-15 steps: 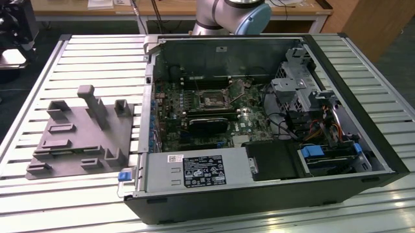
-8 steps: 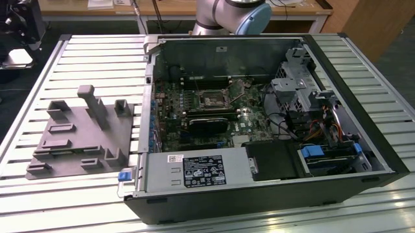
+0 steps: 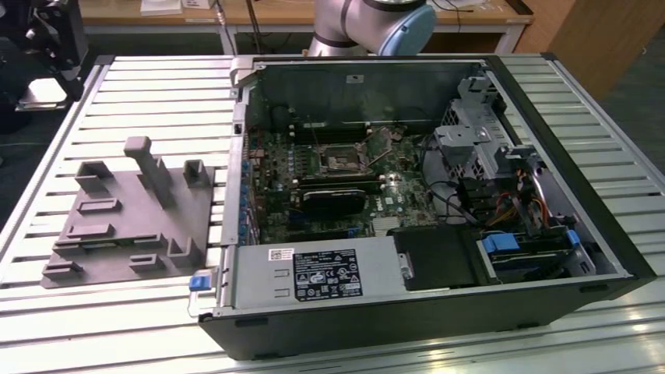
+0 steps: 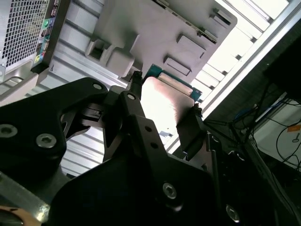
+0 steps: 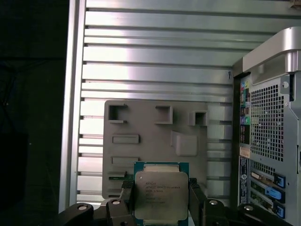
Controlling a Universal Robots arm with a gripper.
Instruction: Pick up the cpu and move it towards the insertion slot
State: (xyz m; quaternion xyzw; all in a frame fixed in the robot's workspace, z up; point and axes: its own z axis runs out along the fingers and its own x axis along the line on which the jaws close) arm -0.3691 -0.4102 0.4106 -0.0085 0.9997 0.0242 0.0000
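Observation:
The cpu (image 5: 161, 190), a flat square chip with a shiny metal top and a green edge, is held high above the slatted table. My gripper (image 5: 161, 200) is shut on it, one black finger on each side. In the second wrist view the cpu (image 4: 165, 96) catches the light between the same fingers (image 4: 133, 89) of the gripper (image 4: 164, 107). The insertion slot (image 3: 341, 161), a small square socket with a metal frame, lies on the motherboard inside the open computer case (image 3: 582, 226). The arm's base (image 3: 369, 23) stands behind the case in the exterior view.
A grey plastic fixture plate (image 3: 124, 226) with raised blocks lies on the slatted table (image 3: 156, 101), left of the case in the exterior view, and sits below the cpu in both wrist views (image 5: 155, 141) (image 4: 155, 28). The case's rear panel (image 5: 273, 122) stands beside it.

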